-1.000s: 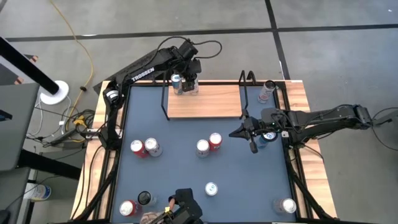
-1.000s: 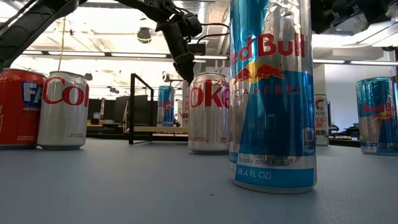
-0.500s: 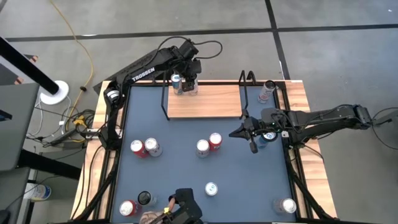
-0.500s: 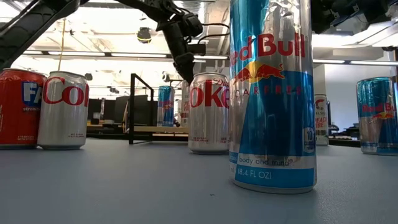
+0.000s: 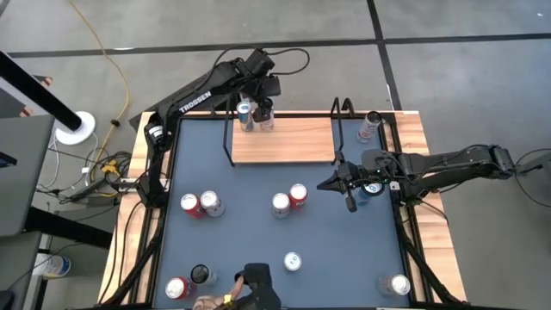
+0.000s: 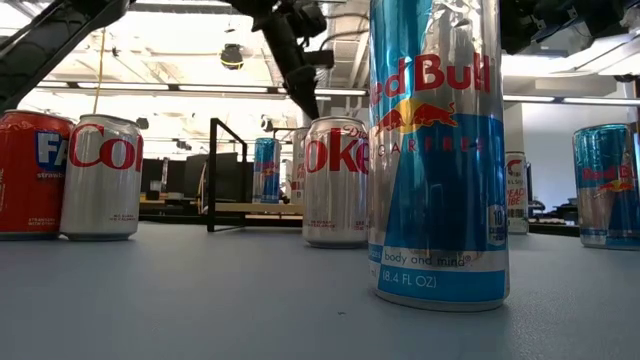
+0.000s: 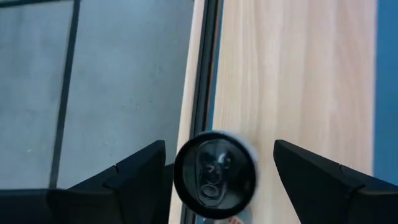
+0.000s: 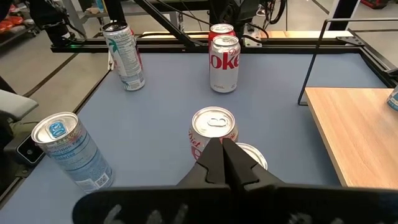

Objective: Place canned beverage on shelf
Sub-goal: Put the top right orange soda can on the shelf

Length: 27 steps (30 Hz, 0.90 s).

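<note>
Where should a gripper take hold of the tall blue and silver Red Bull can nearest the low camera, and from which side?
Grip the tall blue and silver Red Bull can around its round wall, just under the rim, coming straight down. It stands upright with bare dark-blue tabletop all round, so fingers should fit on any opposite sides.

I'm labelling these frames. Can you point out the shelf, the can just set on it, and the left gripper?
shelf (image 5: 293, 142): high view, bare middle of the wood board.
can (image 7: 214, 174): left wrist view, middle of its lid.
left gripper (image 5: 258, 110): high view, midway between its fingertips, above the can.
</note>
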{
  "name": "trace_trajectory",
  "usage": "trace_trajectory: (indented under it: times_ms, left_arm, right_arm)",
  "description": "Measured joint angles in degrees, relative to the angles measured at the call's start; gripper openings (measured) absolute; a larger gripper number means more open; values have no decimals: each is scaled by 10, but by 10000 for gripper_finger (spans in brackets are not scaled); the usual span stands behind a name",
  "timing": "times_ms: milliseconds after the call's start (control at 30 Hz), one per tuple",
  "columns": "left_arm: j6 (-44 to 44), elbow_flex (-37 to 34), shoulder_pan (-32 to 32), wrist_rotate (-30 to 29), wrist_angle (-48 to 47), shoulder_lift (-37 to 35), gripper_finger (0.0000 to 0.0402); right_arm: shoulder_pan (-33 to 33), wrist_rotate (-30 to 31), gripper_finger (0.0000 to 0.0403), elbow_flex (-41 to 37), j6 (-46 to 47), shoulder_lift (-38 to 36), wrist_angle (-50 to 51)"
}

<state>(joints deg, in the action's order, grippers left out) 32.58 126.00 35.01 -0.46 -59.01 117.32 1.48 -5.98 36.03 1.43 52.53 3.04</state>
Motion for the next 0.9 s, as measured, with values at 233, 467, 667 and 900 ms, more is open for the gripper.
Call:
trace_trajectory:
  times_ms: [233,467,667,900]
  left_arm:
    - [-43,82,-36,-3,-67,-20,287]
    - [-121,37,-113,-77,-167,-126,273]
    - [-183,-114,-190,-129,-152,-270,252]
    - [-264,-451,-277,-164,35,-526,241]
  right_arm:
    - [1,0,0,0,11,0,-21]
    - [28,0,0,0,52,6,-48]
    - [46,0,0,17,57,49,-60]
    - [61,-1,0,102,13,134,11]
